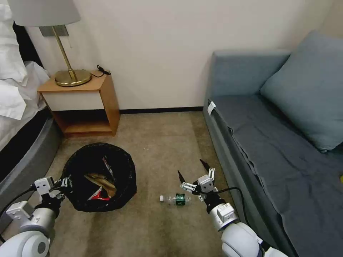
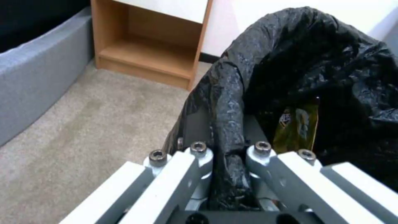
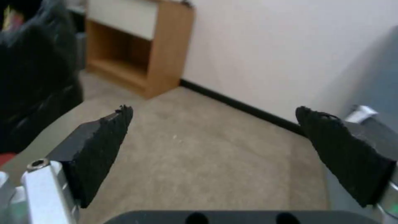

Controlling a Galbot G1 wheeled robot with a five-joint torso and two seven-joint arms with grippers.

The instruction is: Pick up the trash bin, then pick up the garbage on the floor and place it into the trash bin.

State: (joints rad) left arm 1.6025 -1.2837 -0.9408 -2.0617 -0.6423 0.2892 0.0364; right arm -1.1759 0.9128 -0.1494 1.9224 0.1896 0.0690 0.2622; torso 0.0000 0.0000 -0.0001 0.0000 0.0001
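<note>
The trash bin (image 1: 125, 162), lined with a glossy black bag, is at the lower left of the head view, its mouth tipped toward me. My left gripper (image 1: 64, 184) is shut on its near rim; in the left wrist view the fingers (image 2: 198, 149) pinch a fold of the black bag (image 2: 315, 56). Inside the bin lie crumpled brown paper (image 1: 103, 180), a red-and-white packet (image 1: 98, 195) and a gold wrapper (image 2: 296, 124). One piece of garbage, a small clear bottle with a green label (image 1: 175, 199), lies on the carpet. My right gripper (image 1: 191, 168) hangs open just right of and above it, holding nothing (image 3: 213, 110).
A wooden nightstand (image 1: 84, 103) with a brass lamp (image 1: 68, 71) stands against the back wall. A bed (image 1: 18, 107) runs along the left. A blue-grey sofa (image 1: 271, 142) with a cushion (image 1: 307, 89) is close on the right. Bare carpet lies between bin and sofa.
</note>
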